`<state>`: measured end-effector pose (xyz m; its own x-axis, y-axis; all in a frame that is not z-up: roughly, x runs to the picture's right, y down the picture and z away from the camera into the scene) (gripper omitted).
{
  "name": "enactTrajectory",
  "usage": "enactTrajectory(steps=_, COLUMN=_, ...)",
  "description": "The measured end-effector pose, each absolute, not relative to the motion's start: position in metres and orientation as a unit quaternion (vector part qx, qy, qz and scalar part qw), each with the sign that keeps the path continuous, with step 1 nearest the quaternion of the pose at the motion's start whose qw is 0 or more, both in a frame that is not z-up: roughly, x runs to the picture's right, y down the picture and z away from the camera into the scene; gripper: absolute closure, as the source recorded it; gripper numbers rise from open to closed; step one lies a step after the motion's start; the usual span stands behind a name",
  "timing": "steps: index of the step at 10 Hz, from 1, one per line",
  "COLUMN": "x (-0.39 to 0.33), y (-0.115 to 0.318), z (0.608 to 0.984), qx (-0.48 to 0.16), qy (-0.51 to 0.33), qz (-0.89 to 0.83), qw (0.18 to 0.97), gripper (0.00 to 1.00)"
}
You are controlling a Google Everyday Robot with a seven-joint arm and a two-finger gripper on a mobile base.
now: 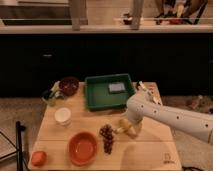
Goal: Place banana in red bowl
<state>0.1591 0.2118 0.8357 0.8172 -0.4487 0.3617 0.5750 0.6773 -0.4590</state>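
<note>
the end effector [128,122] is low over the bench [150,150], at the tip of a white arm [170,117] that reaches in from the right. it sits right at the banana [129,132], but i cannot tell whether it is wide, narrow or gripping the fruit. the banana shows directly beneath it, just right of the grapes [107,138]. the red bowl [82,148] stands to the end effector's lower left, beyond the grapes and apart from the banana. an orange [38,158] is further left, near the bench's front corner. a white cup [63,116] is well to the left. behind the end effector is a green tray [95,95] holding a grey block [116,88], with a dark bowl [69,85] far back left.
</note>
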Motion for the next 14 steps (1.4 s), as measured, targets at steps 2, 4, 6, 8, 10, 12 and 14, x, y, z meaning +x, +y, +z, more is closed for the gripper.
enactTrajectory(steps=2, x=0.159, y=0.213, z=0.837, qx=-0.285, qy=-0.112, qz=-0.278, qw=0.910, gripper=0.59)
enactTrajectory(steps=4, x=0.157, y=0.220, z=0.842, qx=-0.289, qy=-0.119, qz=-0.274, qw=0.910, gripper=0.78)
enactTrajectory(steps=6, x=0.157, y=0.227, z=0.846, qx=-0.290, qy=-0.126, qz=-0.270, qw=0.910, gripper=0.97)
enactTrajectory(steps=8, x=0.157, y=0.226, z=0.844, qx=-0.291, qy=-0.127, qz=-0.270, qw=0.909, gripper=1.00)
enactTrajectory(steps=10, x=0.156, y=0.226, z=0.842, qx=-0.291, qy=-0.127, qz=-0.271, qw=0.909, gripper=1.00)
enactTrajectory(steps=12, x=0.158, y=0.214, z=0.830, qx=-0.278, qy=-0.118, qz=-0.275, qw=0.913, gripper=1.00)
enactTrajectory(steps=14, x=0.158, y=0.199, z=0.818, qx=-0.266, qy=-0.111, qz=-0.278, qw=0.917, gripper=1.00)
